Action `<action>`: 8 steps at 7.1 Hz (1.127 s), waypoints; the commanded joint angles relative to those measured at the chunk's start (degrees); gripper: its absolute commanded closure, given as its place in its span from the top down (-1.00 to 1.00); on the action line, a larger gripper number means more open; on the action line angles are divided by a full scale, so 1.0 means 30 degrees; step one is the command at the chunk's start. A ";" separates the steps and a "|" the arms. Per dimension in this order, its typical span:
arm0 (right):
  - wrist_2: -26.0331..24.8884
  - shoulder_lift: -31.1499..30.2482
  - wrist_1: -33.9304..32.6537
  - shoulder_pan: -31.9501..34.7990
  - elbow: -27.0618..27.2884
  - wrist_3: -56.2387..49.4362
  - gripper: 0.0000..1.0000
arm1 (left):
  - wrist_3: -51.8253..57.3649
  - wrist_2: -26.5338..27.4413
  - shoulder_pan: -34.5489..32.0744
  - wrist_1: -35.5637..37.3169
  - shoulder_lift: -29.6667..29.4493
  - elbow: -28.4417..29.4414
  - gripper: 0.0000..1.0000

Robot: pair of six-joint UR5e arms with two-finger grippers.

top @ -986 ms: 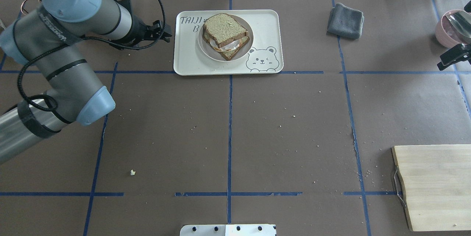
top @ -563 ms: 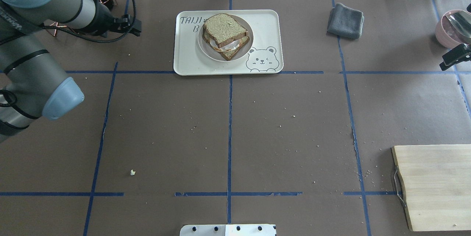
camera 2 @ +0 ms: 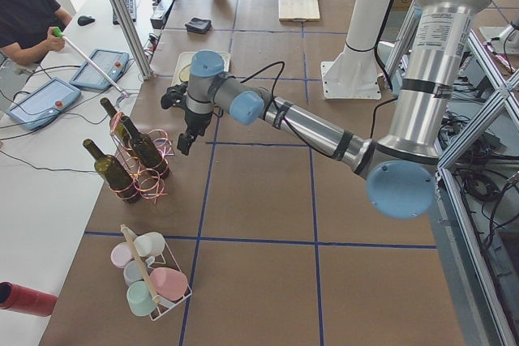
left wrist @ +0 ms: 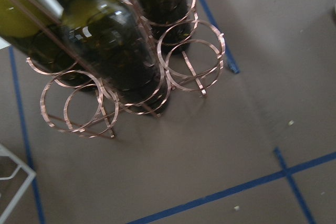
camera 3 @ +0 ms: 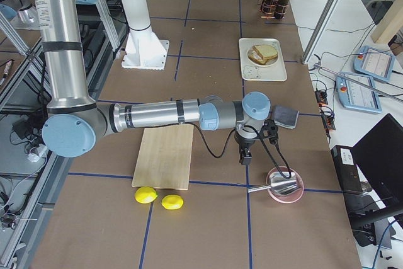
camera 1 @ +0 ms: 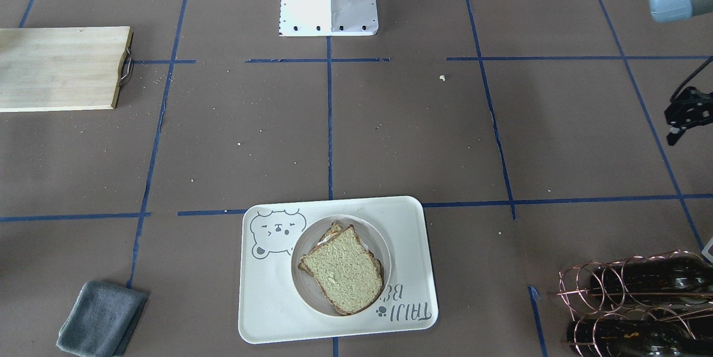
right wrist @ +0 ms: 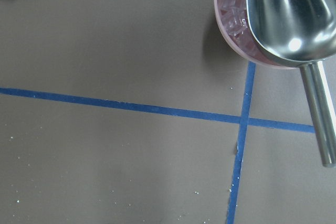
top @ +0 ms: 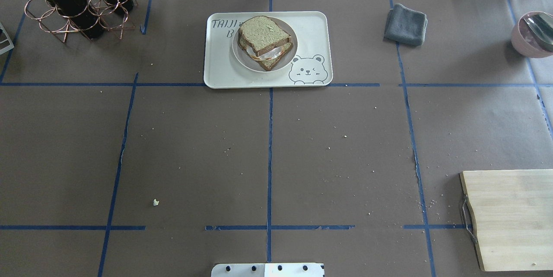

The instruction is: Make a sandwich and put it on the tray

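Note:
The sandwich [top: 263,37] is two greenish-tan bread slices with white egg [top: 270,53] showing between them. It sits on a round off-white plate [top: 242,58] on the cream bear tray [top: 220,71] at the far middle of the table. It also shows in the front-facing view [camera 1: 342,268] on the tray [camera 1: 267,301]. My left gripper [camera 1: 677,128] hangs at the table's left side near the bottle rack, far from the tray; it is open. My right gripper [camera 3: 244,155] shows in the right side view, near the pink bowl; it is open.
A copper rack with wine bottles [top: 73,4] stands at the far left. A grey cloth [top: 406,24] lies right of the tray. A pink bowl with a metal scoop [top: 533,35] is at the far right. A wooden cutting board [top: 510,218] lies near right.
My left arm has drawn back leftward out of the overhead view, uncovering the bottle rack. My right gripper has left that view's right edge. The sandwich and tray have not moved.

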 commanded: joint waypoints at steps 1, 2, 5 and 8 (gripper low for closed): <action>0.0281 -0.0263 0.0043 0.0746 -0.0308 -0.0761 1.00 | 0.5099 -0.0422 -0.2695 0.0808 0.1755 0.0912 1.00; 0.0281 -0.0322 0.0044 0.0835 -0.0220 -0.0762 1.00 | 0.4968 -0.1961 -0.3169 0.0576 0.2747 0.1152 1.00; 0.0369 -0.0498 0.0073 0.1216 -0.0190 -0.0762 1.00 | 0.5024 -0.3296 -0.3613 0.0457 0.2932 0.1388 1.00; 0.0340 -0.0586 -0.0043 0.1217 -0.0366 -0.0529 1.00 | 0.4908 -0.3294 -0.3584 0.2671 0.2904 0.2763 1.00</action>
